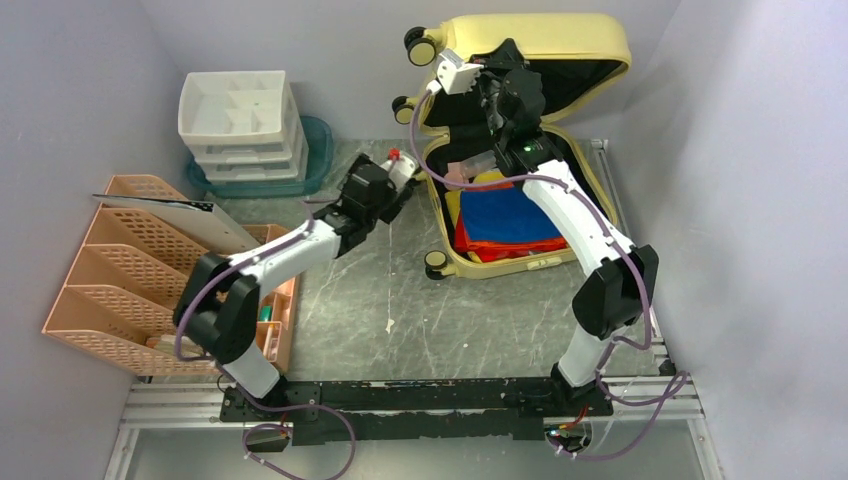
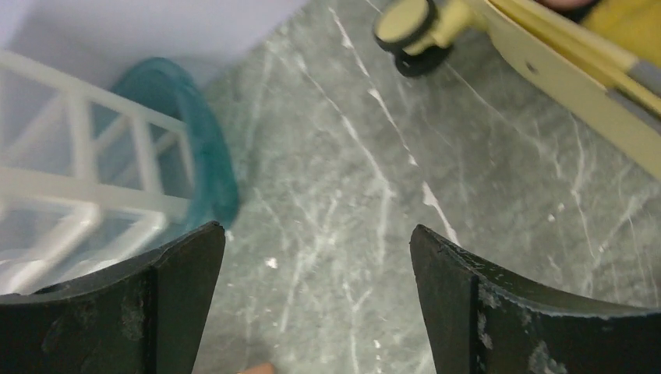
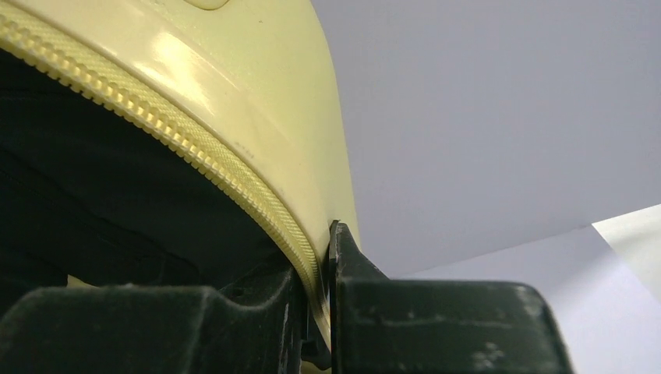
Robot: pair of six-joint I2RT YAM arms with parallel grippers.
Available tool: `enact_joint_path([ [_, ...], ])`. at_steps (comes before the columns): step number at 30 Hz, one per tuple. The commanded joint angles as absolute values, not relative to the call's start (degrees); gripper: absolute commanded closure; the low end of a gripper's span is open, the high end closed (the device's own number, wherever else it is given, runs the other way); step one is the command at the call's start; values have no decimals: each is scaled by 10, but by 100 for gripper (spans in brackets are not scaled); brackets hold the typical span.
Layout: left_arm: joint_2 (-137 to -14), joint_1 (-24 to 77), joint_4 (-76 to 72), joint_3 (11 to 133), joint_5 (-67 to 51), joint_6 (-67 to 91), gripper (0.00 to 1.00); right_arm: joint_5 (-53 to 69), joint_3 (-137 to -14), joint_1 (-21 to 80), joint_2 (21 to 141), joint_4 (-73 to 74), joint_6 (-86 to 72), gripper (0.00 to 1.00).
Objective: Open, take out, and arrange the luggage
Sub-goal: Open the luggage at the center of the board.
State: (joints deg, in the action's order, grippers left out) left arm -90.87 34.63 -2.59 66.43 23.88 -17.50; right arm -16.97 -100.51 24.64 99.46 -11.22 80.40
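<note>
The pale yellow luggage (image 1: 560, 40) lies open at the back of the table, its lid raised against the rear wall and showing black lining. Folded blue cloth (image 1: 510, 215) over red and yellow items fills the lower shell. My right gripper (image 1: 503, 55) is shut on the lid's zippered rim (image 3: 195, 148), one finger inside by the lining and one on the outer shell; in the right wrist view the gripper (image 3: 316, 257) pinches that edge. My left gripper (image 1: 408, 192) hangs open and empty (image 2: 318, 238) over the bare table, left of the luggage wheel (image 2: 409, 27).
A white drawer unit (image 1: 240, 120) stands on a teal tray (image 1: 315, 150) at the back left, close to the left gripper. A peach slotted file rack (image 1: 120, 270) holding a grey folder (image 1: 170, 215) lines the left side. Walls enclose the table.
</note>
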Motion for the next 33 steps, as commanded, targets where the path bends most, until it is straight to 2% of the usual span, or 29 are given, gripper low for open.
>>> enact_joint_path([
  [1,-952,372,-85,676,247,-172,8,-279,-1035,231,1019,-74,756,100],
  [17,-1181,435,-79,865,255,-172,11,-317,-1089,223,1047,-66,774,100],
  [33,-1274,444,-75,970,265,-185,12,-364,-1095,224,1053,-74,763,100],
])
